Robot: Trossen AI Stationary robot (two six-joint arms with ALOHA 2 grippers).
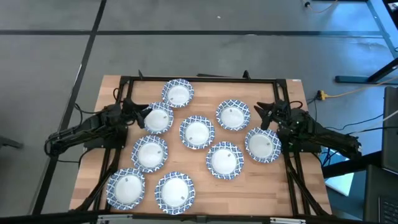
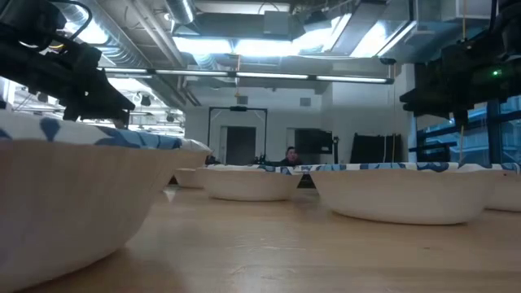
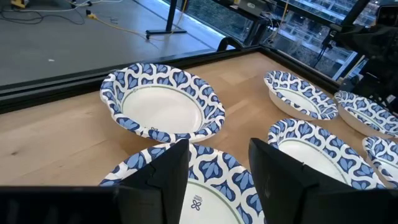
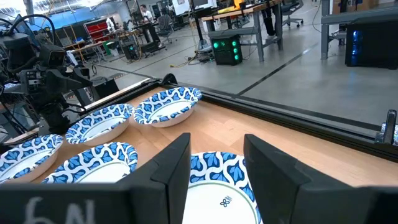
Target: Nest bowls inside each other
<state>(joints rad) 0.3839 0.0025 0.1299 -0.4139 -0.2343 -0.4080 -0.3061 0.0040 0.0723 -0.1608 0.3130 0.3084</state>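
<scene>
Nine small round bowls, white inside with blue-and-white patterned rims, each rest singly on their bases on the wooden table [image 1: 106,93]. My left gripper [image 1: 144,109] is open and hovers over the far-left rim of one bowl [image 1: 157,118]. In the left wrist view its fingers [image 3: 219,149] stand apart above that bowl [image 3: 208,186]. My right gripper [image 1: 261,112] is open beside another bowl [image 1: 233,114]. In the right wrist view its fingers [image 4: 217,142] stand apart above that bowl [image 4: 217,193]. Neither gripper holds anything.
The other bowls lie spread over the table: one at the far middle [image 1: 178,93], one in the centre [image 1: 197,132], one under the right arm [image 1: 262,144], and several toward the near edge [image 1: 174,191]. A black frame [image 1: 205,79] borders the table.
</scene>
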